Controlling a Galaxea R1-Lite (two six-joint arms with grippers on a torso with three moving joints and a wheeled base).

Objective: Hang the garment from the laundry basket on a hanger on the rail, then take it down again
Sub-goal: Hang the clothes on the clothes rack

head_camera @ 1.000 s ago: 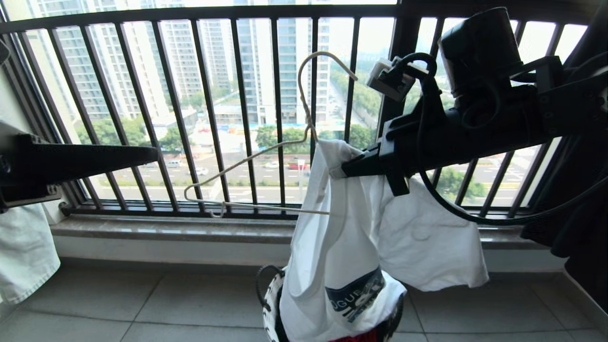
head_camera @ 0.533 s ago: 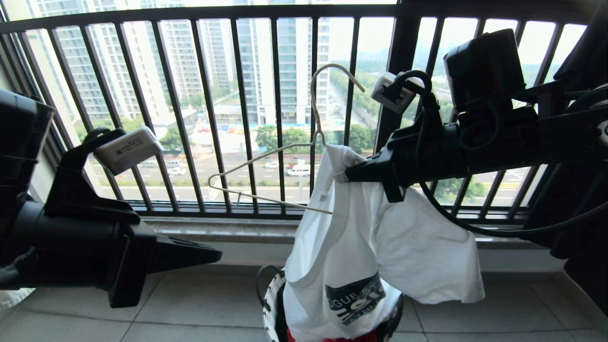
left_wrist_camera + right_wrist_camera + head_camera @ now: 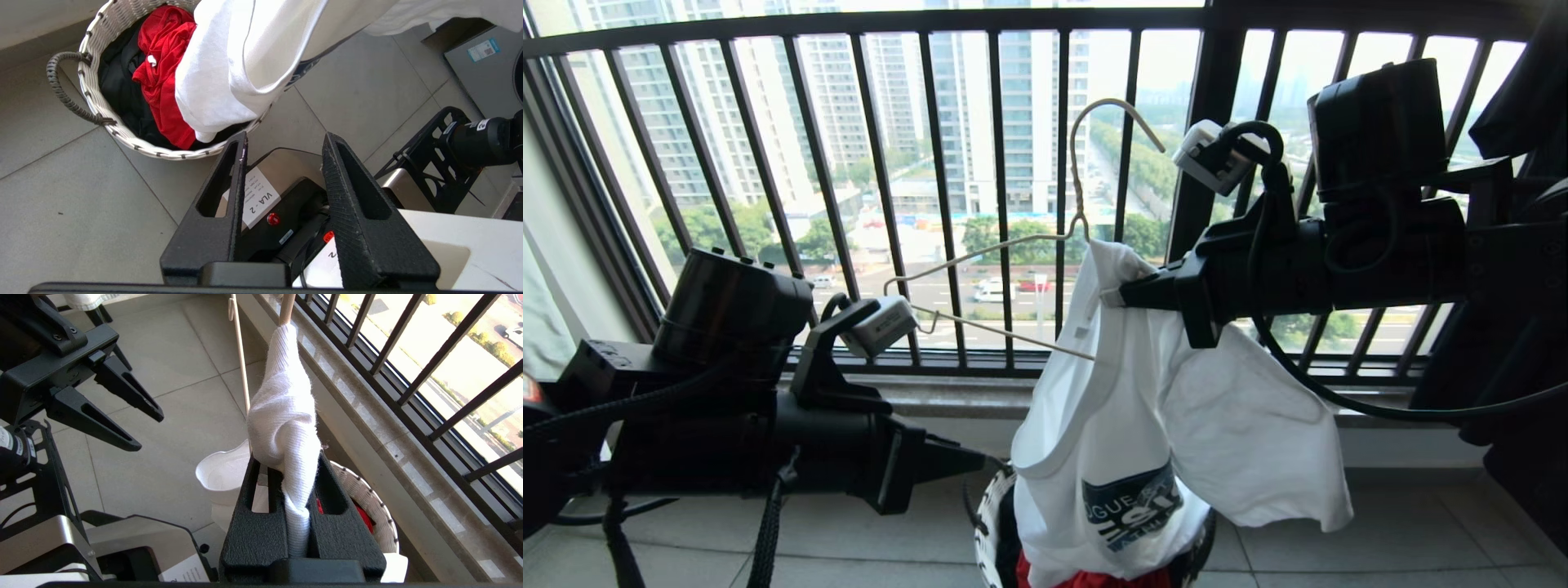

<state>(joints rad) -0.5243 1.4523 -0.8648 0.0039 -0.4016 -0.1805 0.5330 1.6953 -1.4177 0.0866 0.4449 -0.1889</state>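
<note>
The white garment [image 3: 1143, 441], with a dark blue chest logo, hangs in front of the window above the laundry basket [image 3: 987, 523]. My right gripper [image 3: 1112, 296] is shut on its bunched collar [image 3: 286, 408]. The thin wire hanger [image 3: 1013, 245] has one arm inside the neck. Its other arm sticks out bare to the left and its hook points up. My left gripper [image 3: 980, 464] is open and empty, low and just left of the garment, near the basket rim [image 3: 122, 139]. Across the floor in the right wrist view, the left gripper [image 3: 148, 432] stands apart from the cloth. The rail is out of view.
A black barred window railing [image 3: 947, 163] and a stone sill [image 3: 931, 392] stand right behind the garment. The basket holds a red garment [image 3: 163, 61] and dark clothes. A dark garment [image 3: 1527, 106] hangs at the far right. My own base [image 3: 286, 204] lies under the left gripper.
My left arm has swung down and to the right towards the basket, and its fingers have opened. The right gripper has shifted slightly right with the garment and hanger.
</note>
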